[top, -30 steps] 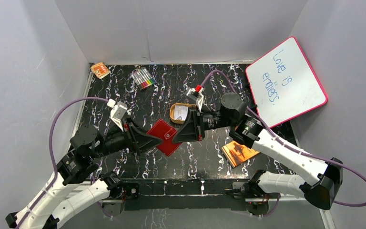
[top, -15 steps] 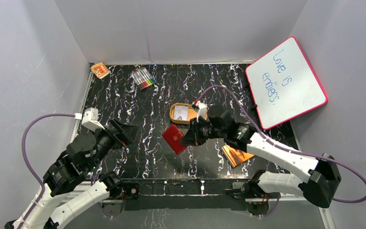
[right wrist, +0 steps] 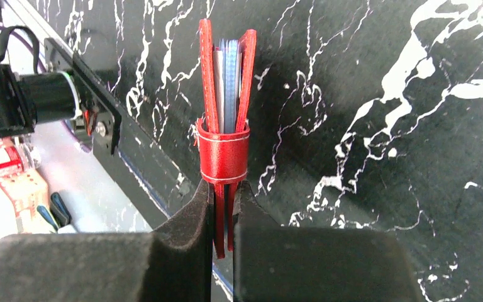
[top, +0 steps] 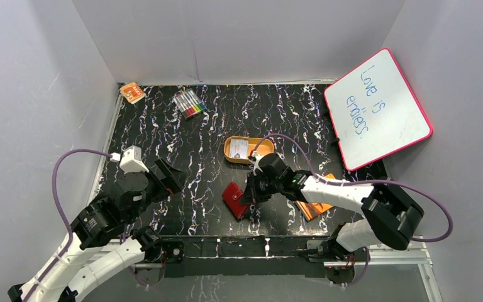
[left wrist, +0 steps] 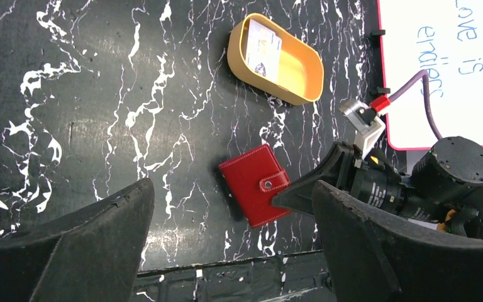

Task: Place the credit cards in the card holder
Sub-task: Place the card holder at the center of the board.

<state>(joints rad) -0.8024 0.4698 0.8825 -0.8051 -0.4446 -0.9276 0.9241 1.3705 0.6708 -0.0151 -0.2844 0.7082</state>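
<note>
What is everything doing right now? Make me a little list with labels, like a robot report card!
left gripper: open, holding nothing, off to the left of the card holder
right gripper: shut on the card holder's edge
card holder: red, folded, tab snapped shut, pale sheets showing between its covers
orange tin: behind the card holder, one credit card lying inside
orange booklet: on the table, partly under the right arm
whiteboard: far right, with writing on it

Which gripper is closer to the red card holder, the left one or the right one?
Right. The right gripper is shut on the edge of the card holder. The left gripper is open and apart from it, off to its left in the top view.
</note>
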